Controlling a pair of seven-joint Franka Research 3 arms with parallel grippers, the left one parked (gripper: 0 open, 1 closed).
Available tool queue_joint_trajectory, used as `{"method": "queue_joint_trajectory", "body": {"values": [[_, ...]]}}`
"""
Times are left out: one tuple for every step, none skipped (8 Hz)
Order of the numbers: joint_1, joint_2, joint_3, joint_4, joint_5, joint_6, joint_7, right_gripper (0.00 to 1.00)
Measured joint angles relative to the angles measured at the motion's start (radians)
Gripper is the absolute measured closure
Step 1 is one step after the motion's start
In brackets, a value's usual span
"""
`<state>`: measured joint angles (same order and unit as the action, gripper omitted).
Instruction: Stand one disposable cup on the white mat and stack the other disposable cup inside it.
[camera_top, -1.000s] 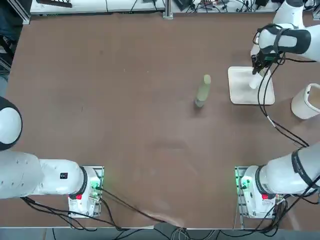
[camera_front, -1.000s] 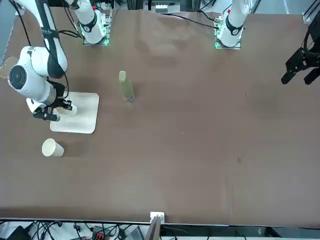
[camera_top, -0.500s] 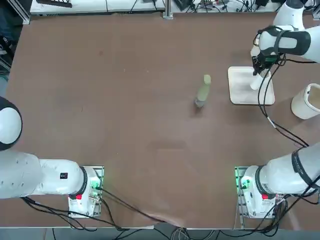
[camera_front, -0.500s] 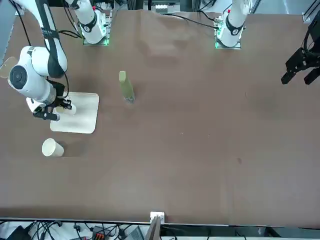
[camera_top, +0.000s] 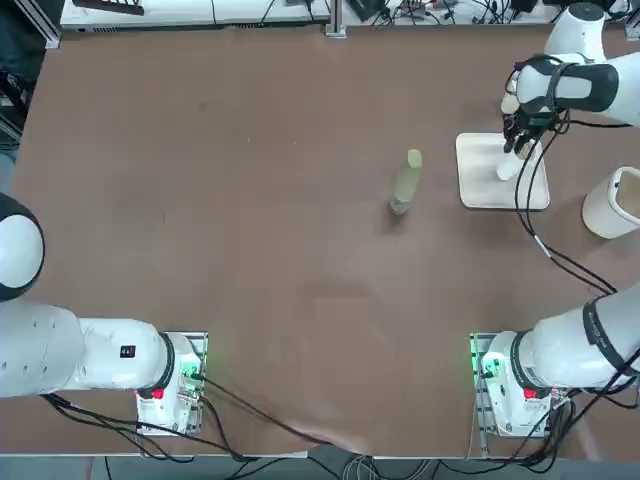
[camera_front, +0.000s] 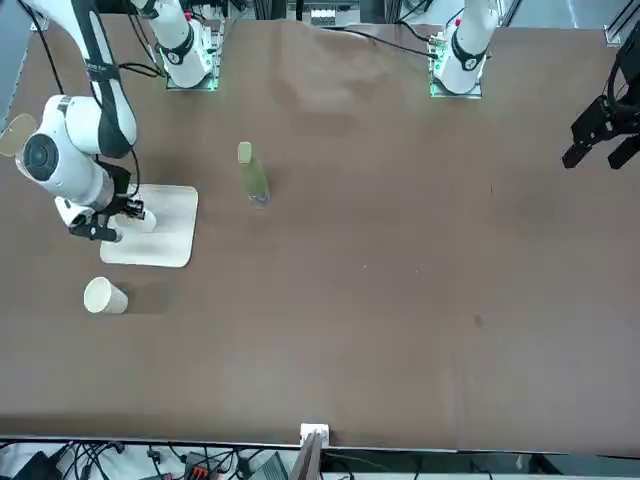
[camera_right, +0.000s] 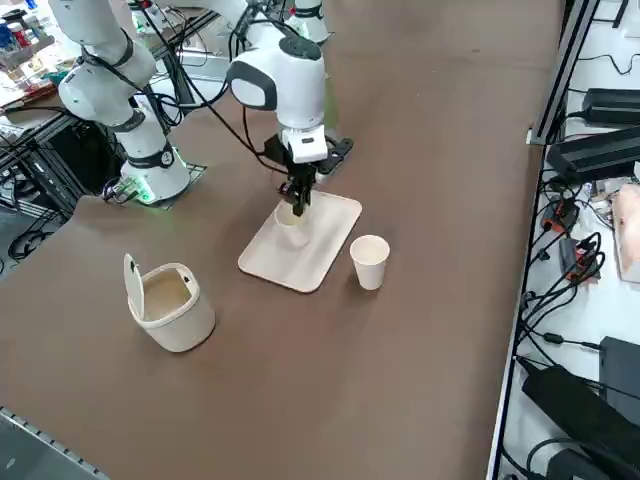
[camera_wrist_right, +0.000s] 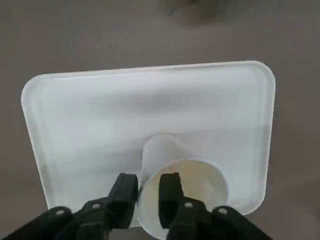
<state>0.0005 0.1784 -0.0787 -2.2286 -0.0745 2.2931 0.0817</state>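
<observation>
One cup (camera_wrist_right: 200, 182) stood on the white mat (camera_wrist_right: 90, 125), mouth up, directly below the right pincer (camera_wrist_right: 149, 177). The pincer was parted to a moderate gap: in the wrist view one finger showed over the cup's mouth, the other outside its rim, with the near part of the rim between them. Whether either finger touched the cup could not be told. The other cup (camera_right: 370, 262) stood upright on the desk (camera_top: 300, 250), off the mat and just beside its edge farthest from the arm bases, apart from the pincer.

Compared with half a second before, the right arm had moved slightly, and the pincer with it, still low over the mat. The mat and the off-mat cup lay where they had been. So did the cream tub (camera_right: 178, 312), its lid raised, to the right of the mat, and the pale green bottle (camera_top: 406, 182) to the mat's left.
</observation>
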Motion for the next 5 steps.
{"method": "queue_joint_trajectory", "body": {"values": [[0.000,-0.004,0.000,0.005,0.000,0.002,0.000,0.50],[0.000,-0.014,0.000,0.017,0.000,-0.006,0.000,0.29],[0.000,-0.027,0.000,0.049,-0.001,-0.052,0.000,0.12],[0.000,-0.039,0.000,0.110,-0.002,-0.140,0.000,0.00],[-0.001,-0.043,0.000,0.189,-0.003,-0.226,-0.004,0.00]]}}
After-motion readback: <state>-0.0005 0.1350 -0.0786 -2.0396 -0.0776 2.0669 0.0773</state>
